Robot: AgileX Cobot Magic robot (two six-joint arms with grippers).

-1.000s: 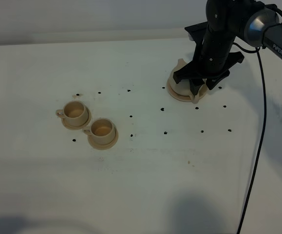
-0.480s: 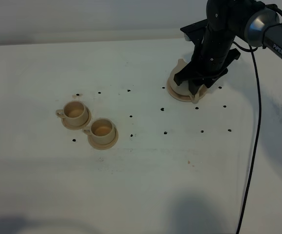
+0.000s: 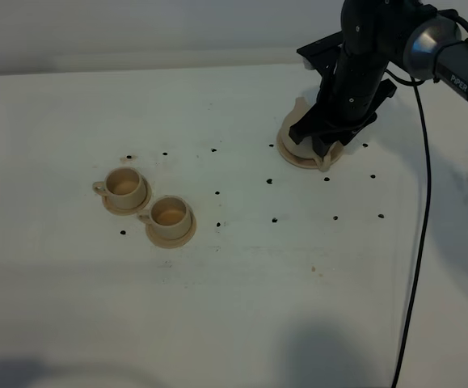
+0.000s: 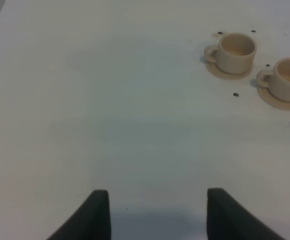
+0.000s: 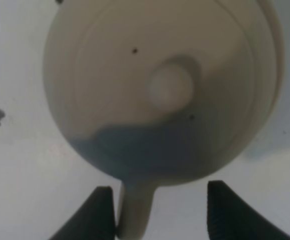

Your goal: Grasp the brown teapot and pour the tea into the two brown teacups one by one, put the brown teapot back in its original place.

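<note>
Right gripper (image 5: 161,205) has shifted slightly over the brown teapot (image 5: 134,75), jaws wide apart; left gripper (image 4: 157,210) likewise open.

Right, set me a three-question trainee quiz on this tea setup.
1. How many teacups are in view? A one, B two, C three.
2. True or false: the left gripper holds a teacup.
3. Fill in: the right gripper hangs over the brown teapot with its jaws ___.
Key: 1 B; 2 false; 3 open.
</note>
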